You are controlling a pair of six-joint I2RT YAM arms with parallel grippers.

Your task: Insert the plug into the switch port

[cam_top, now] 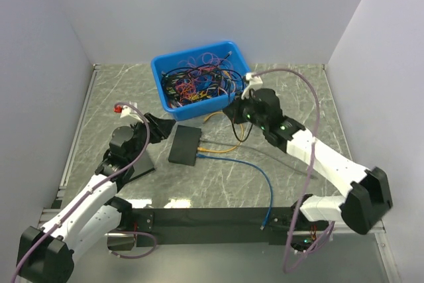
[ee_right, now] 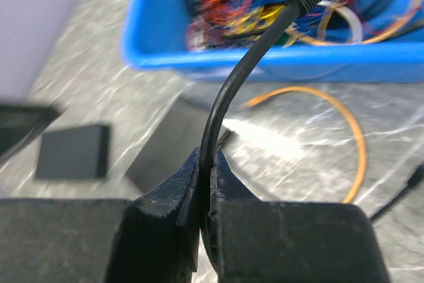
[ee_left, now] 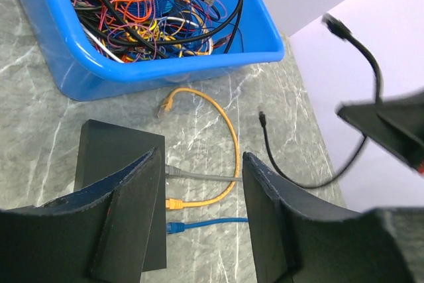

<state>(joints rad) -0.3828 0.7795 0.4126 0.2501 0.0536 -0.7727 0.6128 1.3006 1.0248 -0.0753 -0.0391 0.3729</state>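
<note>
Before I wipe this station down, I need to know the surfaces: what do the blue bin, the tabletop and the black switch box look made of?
Blue rectangular bin: moulded plastic, glossy, judging by its smooth rounded rim and sheen.
Grey veined tabletop: marble-look, possibly laminate or stone; polished, with reflections.
Flat black switch box: matte casing, plastic or painted metal; cannot tell.

A grey marble-patterned table (cam_top: 218,183) (pale veins, a soft glare at its near edge) sits boxed by plain white walls (cam_top: 199,4) left, far and right, evenly lit.

No text, label or number is legible — nothing readable anywhere.
</note>
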